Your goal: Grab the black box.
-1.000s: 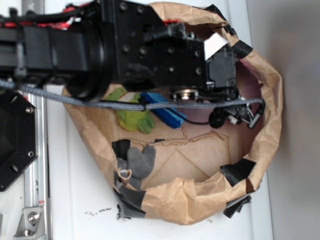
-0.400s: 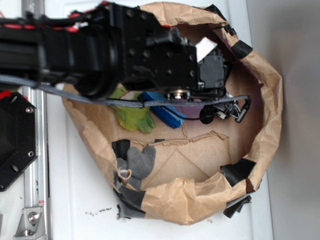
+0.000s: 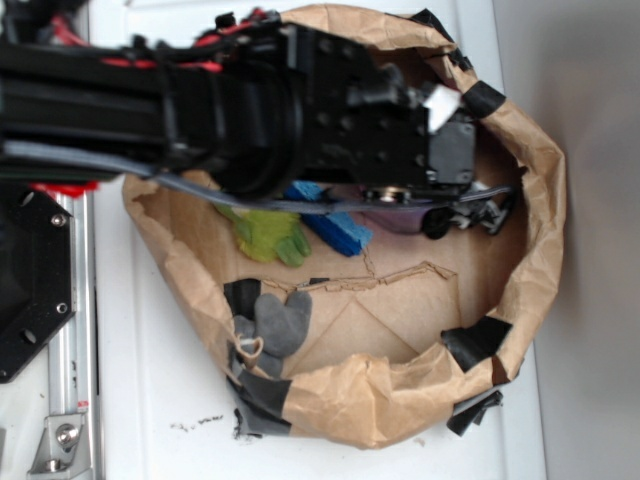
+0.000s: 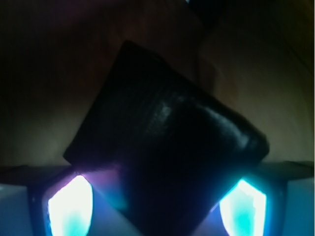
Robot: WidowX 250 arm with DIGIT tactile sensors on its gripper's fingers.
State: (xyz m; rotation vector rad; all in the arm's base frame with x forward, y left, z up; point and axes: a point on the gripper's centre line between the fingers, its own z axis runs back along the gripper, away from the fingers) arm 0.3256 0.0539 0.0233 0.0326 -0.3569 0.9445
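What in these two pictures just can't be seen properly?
- Exterior view: the arm covers the black box entirely.
- Wrist view: the black box fills the frame, dark; its lower part is cut off by the bottom edge.
- Wrist view: whether the hand touches the box is unclear; only two glowing patches show beside it.
- Exterior view: the blue sponge is half hidden under the arm.

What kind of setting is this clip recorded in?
Probably a lab bench set up for robot trials, not a home: a white tabletop, a metal rail with a black mounting plate, and a taped paper bag holding a blue sponge and a black box.
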